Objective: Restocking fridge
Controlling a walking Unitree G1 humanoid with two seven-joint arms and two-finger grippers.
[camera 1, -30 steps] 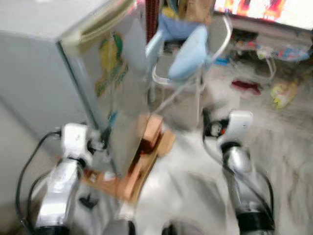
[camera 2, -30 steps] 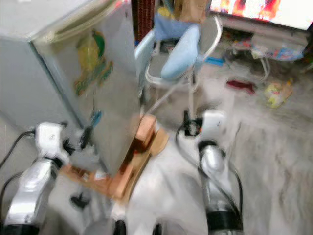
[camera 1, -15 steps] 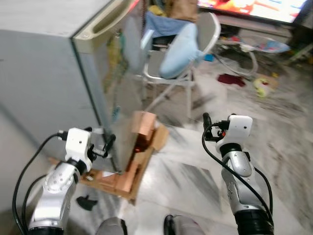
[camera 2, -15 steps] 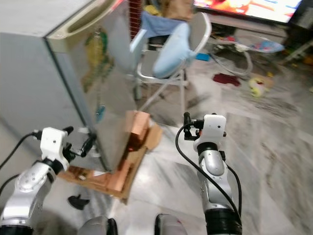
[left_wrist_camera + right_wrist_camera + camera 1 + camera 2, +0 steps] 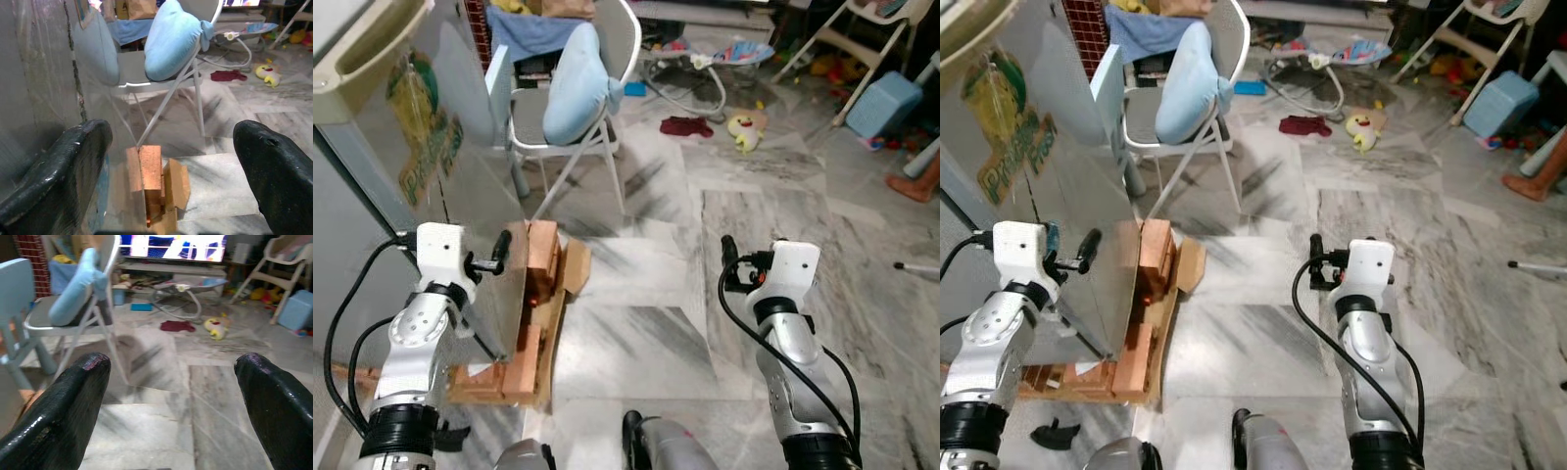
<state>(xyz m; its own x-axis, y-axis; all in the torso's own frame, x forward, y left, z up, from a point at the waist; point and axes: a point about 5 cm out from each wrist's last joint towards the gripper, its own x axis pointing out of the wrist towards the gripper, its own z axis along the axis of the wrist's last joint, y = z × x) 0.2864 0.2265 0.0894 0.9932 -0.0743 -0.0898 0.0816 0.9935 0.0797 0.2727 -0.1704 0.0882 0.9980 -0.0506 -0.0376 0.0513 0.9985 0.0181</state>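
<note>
Fridge (image 5: 372,147): stands at my left, grey, door shut, with a yellow-green sticker (image 5: 426,137) on the panel facing me. This is the thing I am to restock; nothing to put in it is in my grasp.

Wooden base (image 5: 524,333): stacked planks and blocks under the fridge's near corner, apparently there to lift it off the floor.

Left gripper (image 5: 171,161): raised at chest height, just beside the fridge's near corner, not touching it. Fingers (image 5: 63,166) spread wide, holding nothing. I judge it is held ready for the door, though the handle is not yet within reach.

Right gripper (image 5: 171,396): raised in front of me over bare marble floor (image 5: 646,333), well apart from the fridge. Fingers (image 5: 274,401) spread wide, empty. It is pointed toward the room rather than the fridge.

Folding chair (image 5: 573,108): beyond the wooden base, with a pale blue cushion (image 5: 576,83) against its back and blue cloth behind it. It stands near the fridge's front, so a swinging door may have little room.

Floor clutter: a red cloth (image 5: 685,125), a yellow toy (image 5: 741,130), a baby bouncer (image 5: 705,69), and a blue stool (image 5: 886,103), all well apart from me.

Stage: early, by my judgement; door closed, both hands free, no stock picked up.
</note>
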